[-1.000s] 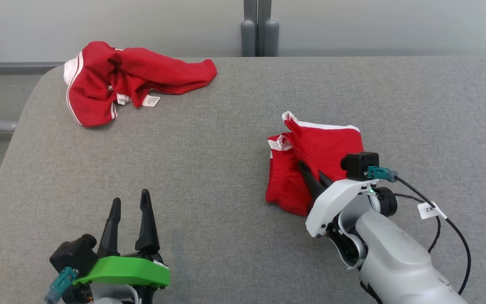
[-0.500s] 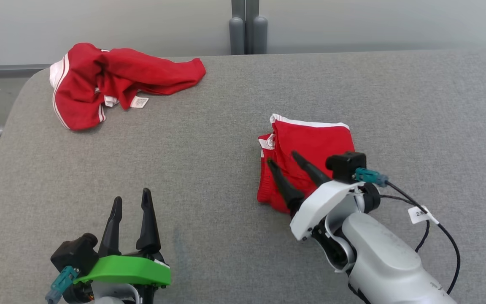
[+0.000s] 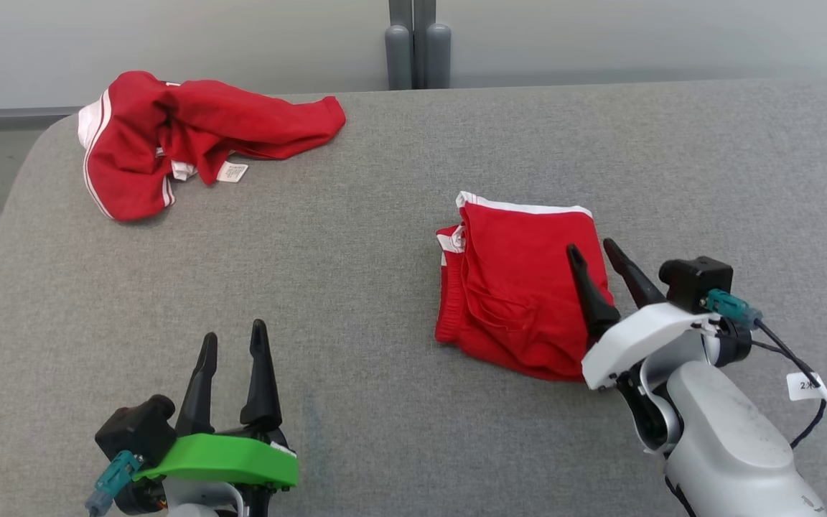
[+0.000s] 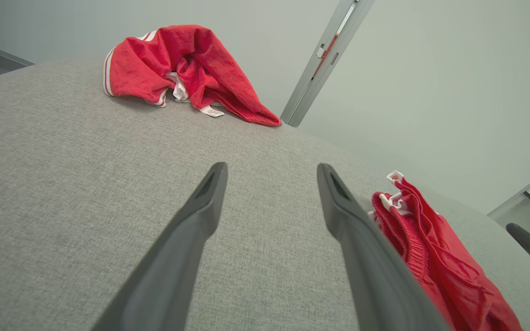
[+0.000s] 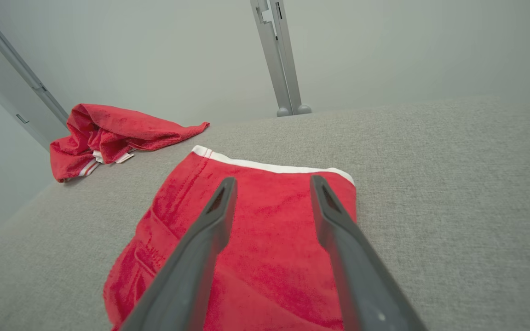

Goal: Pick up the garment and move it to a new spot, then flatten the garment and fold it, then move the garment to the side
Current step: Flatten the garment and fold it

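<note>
Right claw [image 3: 590, 245] lets go of folded garment [image 3: 514, 287], no longer clamped, sits spread at its right edge; fold looks done. Left claw [image 3: 234, 330] released, idle.

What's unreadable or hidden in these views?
- White label on crumpled shorts: print too small, head view.
- Folded shorts: right edge partly behind right claw, head view.
- Cable tag: text too small, head view.

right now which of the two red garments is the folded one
The red garment by the right gripper: it lies flat as a neat rectangle with a white edge. The other garment, far left, is a crumpled heap.
</note>
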